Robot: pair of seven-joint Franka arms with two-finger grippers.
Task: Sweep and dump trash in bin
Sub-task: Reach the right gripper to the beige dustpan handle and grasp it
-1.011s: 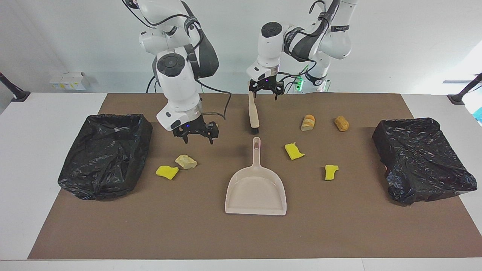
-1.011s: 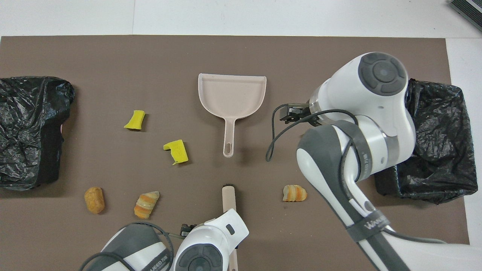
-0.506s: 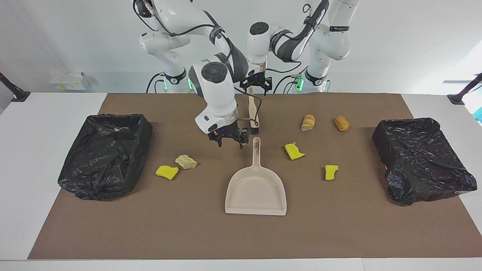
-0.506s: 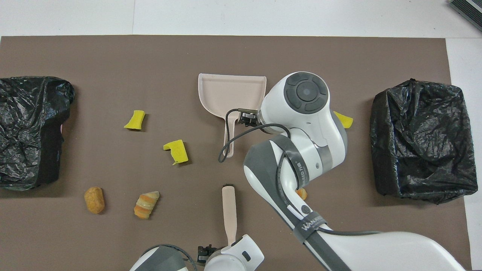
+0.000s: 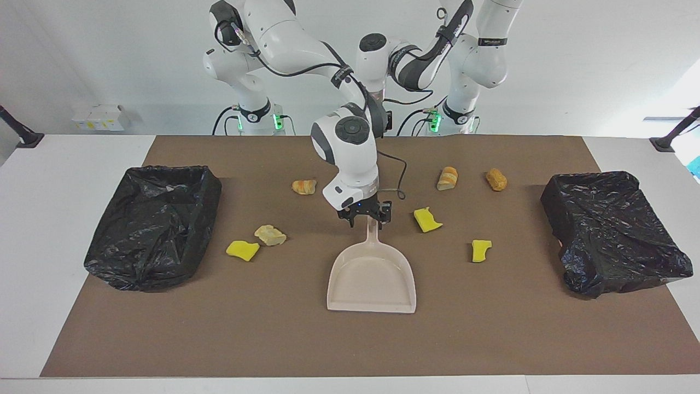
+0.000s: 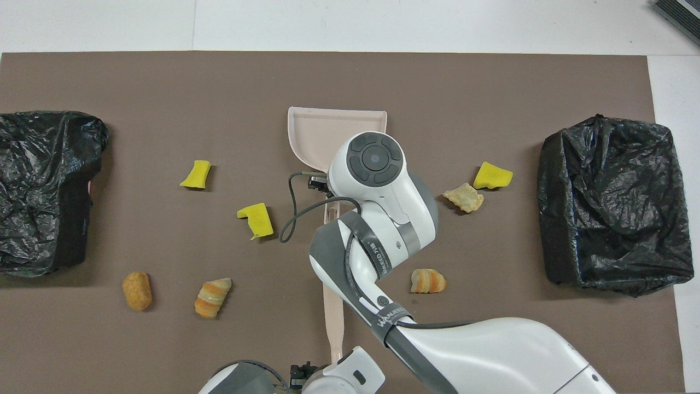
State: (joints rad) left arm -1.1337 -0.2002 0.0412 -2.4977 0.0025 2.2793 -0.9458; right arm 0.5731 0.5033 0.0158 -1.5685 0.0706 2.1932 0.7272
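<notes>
Facing view: right claw [image 5: 365, 217] sits at the dustpan [image 5: 372, 273] handle, fingers spread either side of it, not clenched. Left claw is hidden by the right arm's wrist; can't tell its state. Trash: yellow chunk [image 5: 243, 250] touching a pale lump [image 5: 270, 235] near the bin [image 5: 153, 224] at the right arm's end; striped lump [image 5: 304, 186] nearer the robots; two yellow chunks [image 5: 427, 219] [image 5: 480, 250] and two tan lumps [image 5: 447, 178] [image 5: 496, 179] toward the second bin [image 5: 612, 232] at the left arm's end. All lie on a brown mat [image 5: 219, 328] over a white tabletop [image 5: 33, 246]. White wall, green lights at the arm bases.

Overhead view: right arm covers the dustpan [image 6: 311, 128] handle; lettering on its strap reads roughly "WANREN", not sure. Brush [image 6: 332, 323] lies from the mat's robot-side edge toward the dustpan at mid-tabletop, its handle end under the left claw [image 6: 301, 375]; grip not readable. All seven scraps visible on the mat, none in either bin [image 6: 615, 202].
</notes>
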